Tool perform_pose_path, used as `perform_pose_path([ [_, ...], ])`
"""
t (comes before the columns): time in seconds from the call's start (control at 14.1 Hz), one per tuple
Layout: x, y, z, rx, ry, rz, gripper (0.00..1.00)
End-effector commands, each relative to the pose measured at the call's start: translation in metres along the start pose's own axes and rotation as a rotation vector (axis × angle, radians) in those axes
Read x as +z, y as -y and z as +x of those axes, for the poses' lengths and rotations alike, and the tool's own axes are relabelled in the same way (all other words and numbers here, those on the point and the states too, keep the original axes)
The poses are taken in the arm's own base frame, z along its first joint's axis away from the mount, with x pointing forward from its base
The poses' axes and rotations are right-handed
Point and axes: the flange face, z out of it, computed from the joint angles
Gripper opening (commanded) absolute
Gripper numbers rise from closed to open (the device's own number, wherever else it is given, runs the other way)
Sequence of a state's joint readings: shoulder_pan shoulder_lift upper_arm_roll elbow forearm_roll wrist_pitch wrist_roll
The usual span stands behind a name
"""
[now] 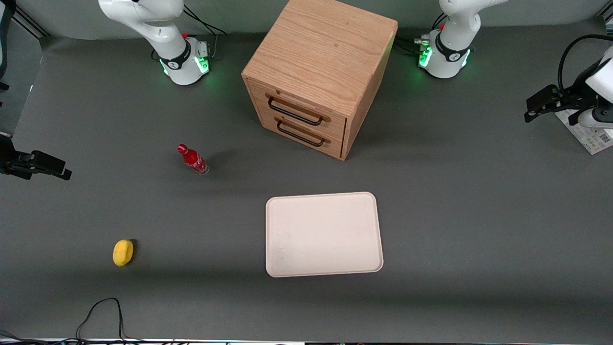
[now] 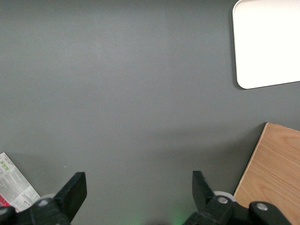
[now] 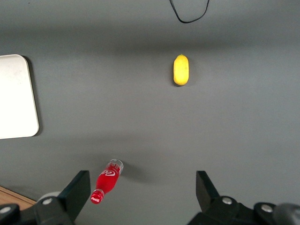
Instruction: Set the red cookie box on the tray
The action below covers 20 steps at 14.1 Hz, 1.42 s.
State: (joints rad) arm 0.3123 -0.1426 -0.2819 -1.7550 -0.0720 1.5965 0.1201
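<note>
Nothing was done yet: the red cookie box [image 1: 590,133] lay at the worktop's edge at the working arm's end, under the gripper [image 1: 527,109], whose fingers stood open and empty. The tray [image 1: 323,234] sat bare, well apart; the wooden cabinet [image 1: 317,72], red bottle [image 1: 193,159] and lemon [image 1: 123,252] blocked nothing

Left arm: raised high at its own end of the table | gripper [image 1: 529,109]: held above table, pointing straight down | jaws: spread wide apart, holding nothing
</note>
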Motion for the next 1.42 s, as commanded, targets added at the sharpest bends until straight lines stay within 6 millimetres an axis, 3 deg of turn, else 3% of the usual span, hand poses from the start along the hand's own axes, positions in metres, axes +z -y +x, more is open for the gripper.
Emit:
perform_pose_path([
  [0.0, -0.003, 0.001, 0.0, -0.002, 0.017, -0.007, 1.0],
  [0.14, 0.001, 0.012, 0.002, -0.019, 0.014, 0.007, 1.0],
  [0.21, 0.001, 0.031, 0.0, -0.041, 0.019, 0.053, 1.0],
  [0.5, 0.012, 0.122, -0.022, -0.168, 0.073, 0.156, 1.0],
  [0.78, 0.04, 0.238, -0.056, -0.379, 0.049, 0.134, 1.0],
  [0.92, 0.067, 0.292, -0.081, -0.46, -0.003, 0.141, 1.0],
  [1.06, 0.108, 0.331, -0.105, -0.466, -0.016, 0.144, 1.0],
  [1.35, 0.183, 0.375, -0.131, -0.523, -0.047, 0.178, 1.0],
])
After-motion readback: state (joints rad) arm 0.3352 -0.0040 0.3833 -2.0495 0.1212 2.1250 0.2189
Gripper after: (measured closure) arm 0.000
